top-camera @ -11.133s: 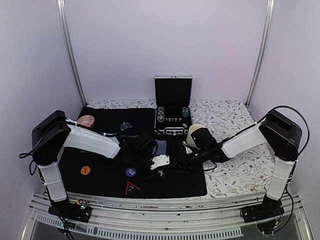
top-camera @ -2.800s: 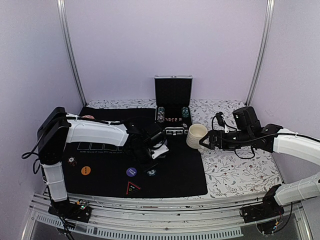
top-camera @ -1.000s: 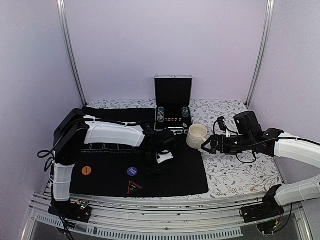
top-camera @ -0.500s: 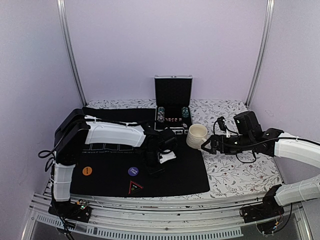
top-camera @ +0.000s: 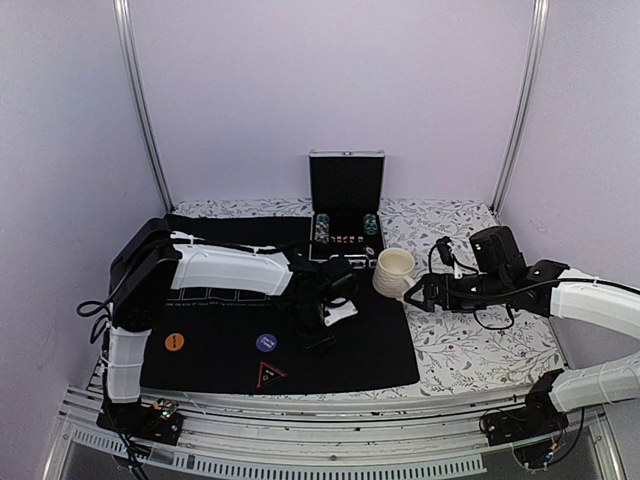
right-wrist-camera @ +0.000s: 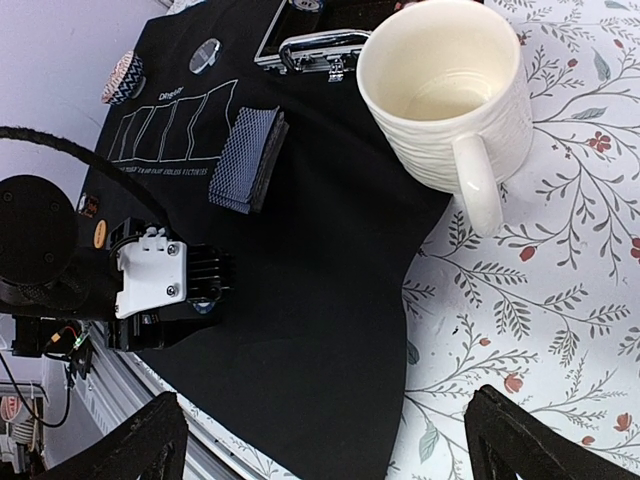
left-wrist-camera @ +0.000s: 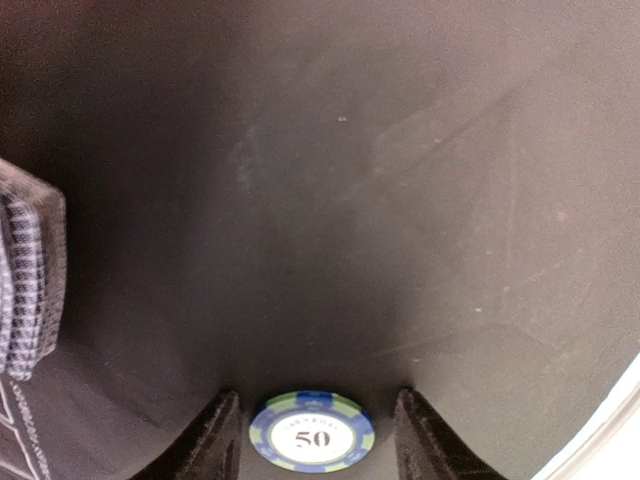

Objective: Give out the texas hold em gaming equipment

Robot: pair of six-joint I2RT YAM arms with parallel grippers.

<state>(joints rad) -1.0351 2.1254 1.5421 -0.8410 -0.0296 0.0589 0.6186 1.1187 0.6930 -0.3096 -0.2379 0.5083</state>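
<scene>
The mug is empty, the open case seemingly holds chips, and a poker chip marked "50" lies inside the spread left gripper, with the right gripper equally agape.

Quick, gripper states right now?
Left gripper: open, straddling the 50 chip, small gaps either side.
Right gripper: open, empty.

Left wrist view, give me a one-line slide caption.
Left gripper open around a 50 poker chip flat on the black mat, card deck at left.
</scene>
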